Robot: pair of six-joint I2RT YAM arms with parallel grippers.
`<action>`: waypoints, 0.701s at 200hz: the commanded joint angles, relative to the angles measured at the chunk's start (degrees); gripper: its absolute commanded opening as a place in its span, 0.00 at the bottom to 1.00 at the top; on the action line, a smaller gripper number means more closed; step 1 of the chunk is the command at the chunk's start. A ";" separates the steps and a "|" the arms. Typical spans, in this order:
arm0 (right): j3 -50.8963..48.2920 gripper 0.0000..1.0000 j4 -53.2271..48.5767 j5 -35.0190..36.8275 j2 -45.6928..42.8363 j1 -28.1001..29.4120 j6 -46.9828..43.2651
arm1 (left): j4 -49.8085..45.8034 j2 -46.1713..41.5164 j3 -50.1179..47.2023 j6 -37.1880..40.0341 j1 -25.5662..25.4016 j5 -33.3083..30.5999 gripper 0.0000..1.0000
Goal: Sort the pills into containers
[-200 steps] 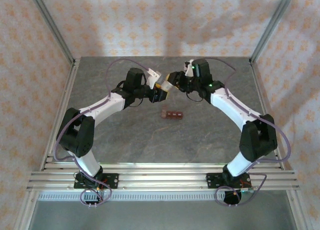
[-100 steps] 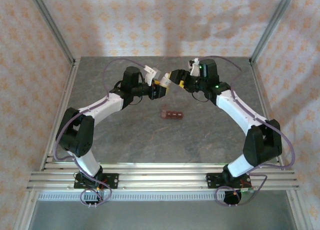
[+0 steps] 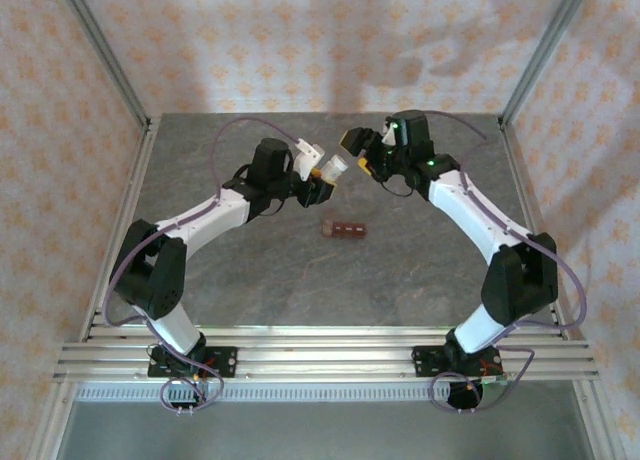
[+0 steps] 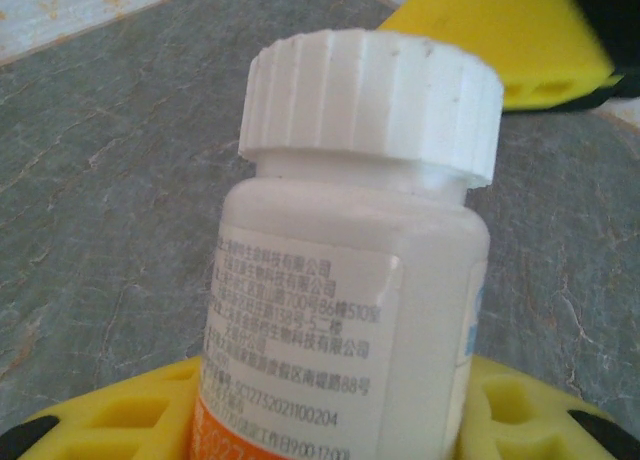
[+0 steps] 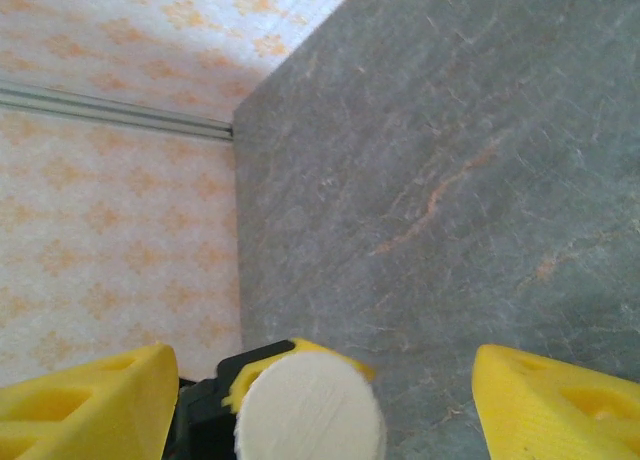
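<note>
My left gripper (image 3: 322,176) is shut on a white pill bottle (image 3: 334,166), held above the table at the back middle. In the left wrist view the bottle (image 4: 350,280) stands between my yellow fingers (image 4: 130,420), its ribbed white cap (image 4: 375,100) on. My right gripper (image 3: 360,152) hangs open just right of the cap, not touching it. From the right wrist the cap's top (image 5: 310,410) shows between the wide-apart fingers (image 5: 90,400). The containers (image 3: 345,229), a dark reddish-brown strip, lie on the table nearer the arms. The pills are out of view.
The grey stone table (image 3: 250,270) is framed by aluminium posts (image 3: 100,55) and patterned walls. Its back edge meets the wall (image 5: 150,120) close behind the grippers. A rail (image 3: 320,350) at the near edge carries both arm bases.
My right gripper has opened off the bottle's cap and drawn back a little up and to the right. The left gripper still holds the capped bottle, slightly shifted.
</note>
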 commanded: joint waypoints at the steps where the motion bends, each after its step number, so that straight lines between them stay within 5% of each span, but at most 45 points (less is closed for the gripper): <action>1: 1.99 0.76 -0.62 1.95 0.82 1.95 1.61 | -0.84 -1.91 0.99 1.95 -0.49 -1.50 0.00; 37: 1.82 0.69 -0.17 1.92 1.53 3.25 1.65 | -1.01 -1.67 1.20 1.75 -0.75 -1.29 0.00; 105: 0.07 0.32 1.05 1.63 1.22 3.06 -1.57 | 0.39 -1.54 1.43 -0.59 -0.67 -0.08 0.00; 140: -2.84 0.32 7.12 -4.98 0.85 0.36 -11.30 | 8.45 -1.78 0.55 -10.82 1.99 10.98 0.00</action>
